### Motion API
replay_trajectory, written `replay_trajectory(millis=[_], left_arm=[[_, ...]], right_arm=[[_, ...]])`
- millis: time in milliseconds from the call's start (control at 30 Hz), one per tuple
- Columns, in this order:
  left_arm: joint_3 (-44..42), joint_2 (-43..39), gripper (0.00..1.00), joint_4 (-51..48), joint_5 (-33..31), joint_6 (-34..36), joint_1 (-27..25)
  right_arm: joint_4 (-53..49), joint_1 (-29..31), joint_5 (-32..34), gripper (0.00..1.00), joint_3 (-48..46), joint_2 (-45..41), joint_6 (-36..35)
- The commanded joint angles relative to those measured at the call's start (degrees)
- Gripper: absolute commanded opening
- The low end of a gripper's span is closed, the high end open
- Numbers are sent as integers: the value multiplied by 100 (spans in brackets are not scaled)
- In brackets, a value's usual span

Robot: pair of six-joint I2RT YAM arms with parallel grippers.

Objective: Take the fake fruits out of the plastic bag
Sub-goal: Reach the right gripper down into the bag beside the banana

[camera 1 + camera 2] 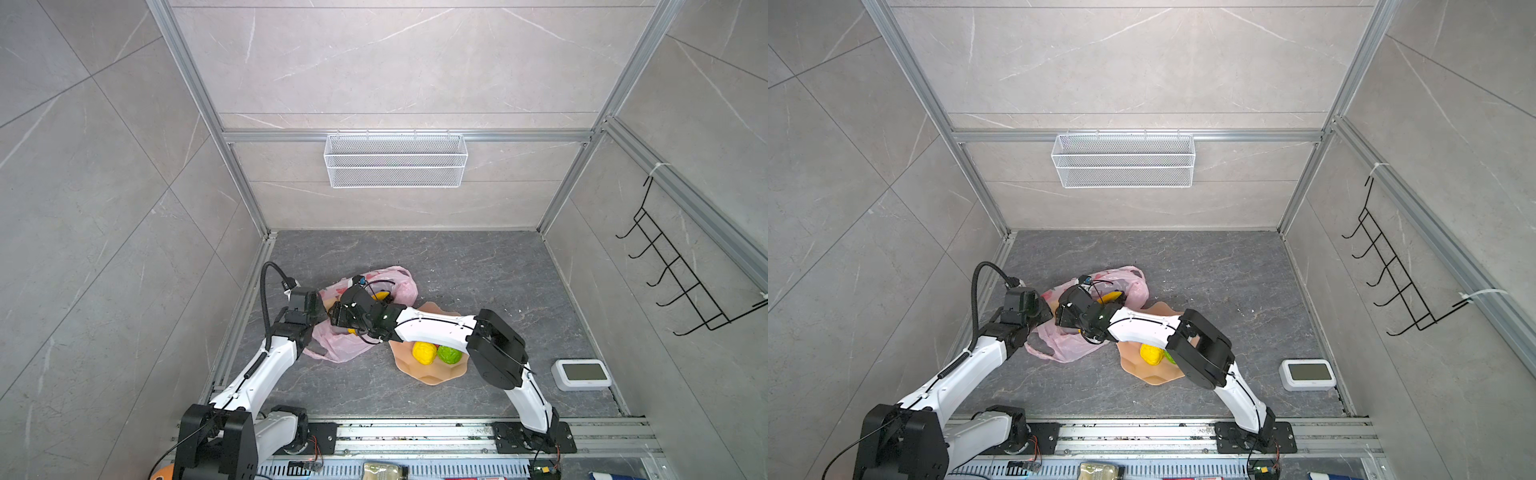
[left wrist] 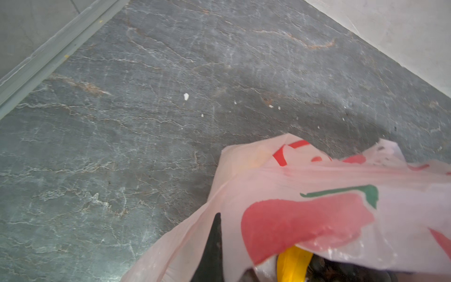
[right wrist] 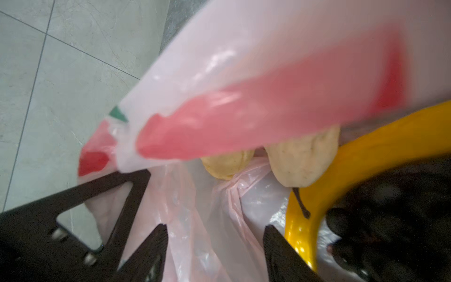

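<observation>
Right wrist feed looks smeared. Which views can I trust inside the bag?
Right wrist view: the plastic bag flap near the lens is blurred, but the banana and beige fruits behind it are clear; the grape bunch is dark, little detail. Left wrist view: tabletop and bag print sharp. Both top views: even light, the right arm covers the bag mouth.

Both top views bright, even, diffuse overhead light; soft shadows under arms (image 1: 432, 326); wide-angle bending at edges. Right wrist view: bag (image 3: 268, 85) near lens, blurred, out of focus; glare streak on banana (image 3: 361, 151). Left wrist view sharper.
</observation>
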Motion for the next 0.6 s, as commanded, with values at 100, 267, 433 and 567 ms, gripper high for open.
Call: replay_trajectory(millis=[100, 267, 433, 567], left_arm=[[25, 158, 0, 60, 158, -187, 204], [30, 289, 0, 59, 296, -273, 343], [-12, 376, 0, 146, 517, -359, 458], [-61, 378, 0, 204, 620, -416, 472]], right_arm=[[-43, -43, -28, 65, 681, 649, 457], [51, -149, -279, 67, 1063, 1110, 669], [-196, -182, -282, 70, 1545, 1457, 690], [-243, -228, -297, 72, 1874, 1758, 718]])
